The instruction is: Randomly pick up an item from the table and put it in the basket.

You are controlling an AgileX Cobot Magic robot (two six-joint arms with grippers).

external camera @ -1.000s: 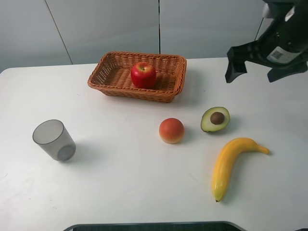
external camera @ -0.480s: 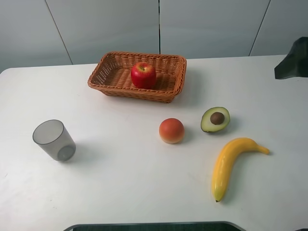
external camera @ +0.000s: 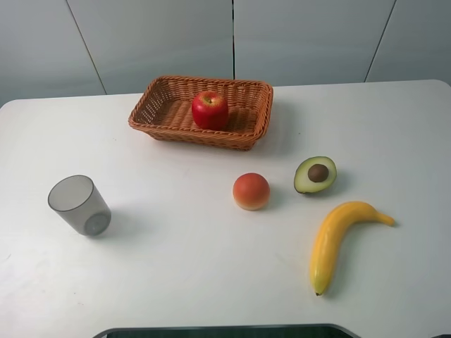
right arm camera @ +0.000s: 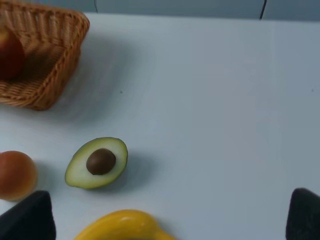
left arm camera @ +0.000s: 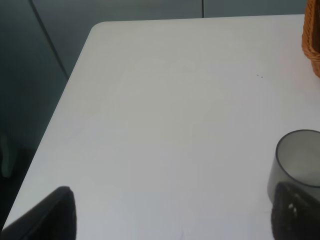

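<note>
The red apple (external camera: 210, 109) sits inside the wicker basket (external camera: 248, 134) at the back middle of the white table (external camera: 176, 274). In the right wrist view the apple (right arm camera: 9, 52) shows at the picture's edge, inside the basket (right arm camera: 55, 85). Neither gripper shows in the exterior high view. In the left wrist view my left gripper (left arm camera: 172, 220) is open and empty over the table's left part, with a corner of the basket (left arm camera: 312, 45) in sight. In the right wrist view my right gripper (right arm camera: 165, 220) is open and empty, well back from the basket.
A grey cup (external camera: 79, 205) stands at the left, close to one left fingertip (left arm camera: 295, 212). An orange-red round fruit (external camera: 251, 191), a halved avocado (external camera: 316, 174) and a yellow banana (external camera: 337, 239) lie right of the middle. The table's left edge (left arm camera: 60, 115) is near the left gripper.
My right arm, which hung at the upper right of the exterior high view, has pulled away to the right and left that view. The apple and the other things have not moved.
</note>
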